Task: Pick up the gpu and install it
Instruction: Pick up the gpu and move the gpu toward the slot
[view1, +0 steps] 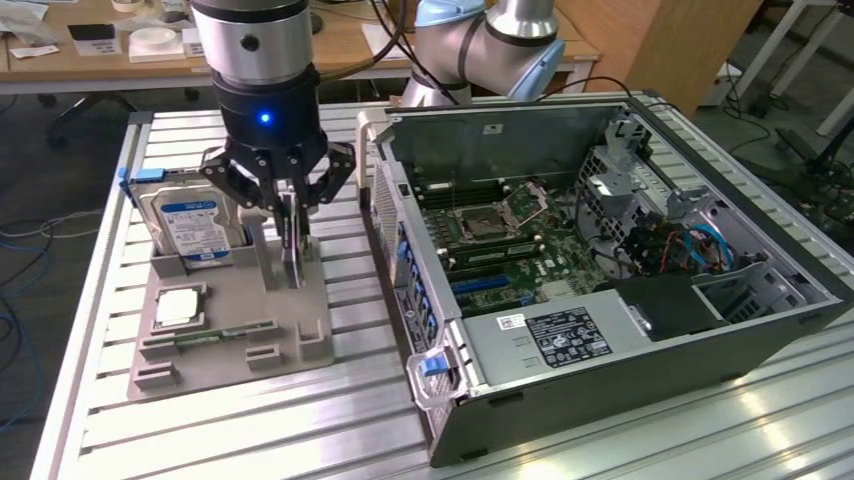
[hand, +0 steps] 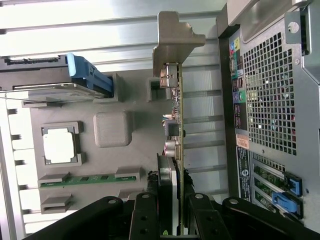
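The gpu (view1: 295, 258) hangs on edge above the grey holder (view1: 247, 300), beside the open computer case (view1: 747, 330). My gripper (view1: 295, 225) hangs straight above it, its two fingers closed against the card's faces near the top edge. From the wrist, the gpu (hand: 175, 115) runs edge-on away from the gripper (hand: 171, 212), with its silvery bracket (hand: 172, 45) at the far end. The black fingers (hand: 145, 220) flank the card tightly. The card's lower edge is clear of the holder (hand: 112, 127).
The holder carries a hard drive (view1: 194, 225) with a blue-white label, a processor (view1: 179, 307) and a memory stick (view1: 214, 335). The case lies open with its motherboard (view1: 514, 250) exposed, to the exterior view's right. All of it rests on a slatted aluminium table (view1: 267, 430).
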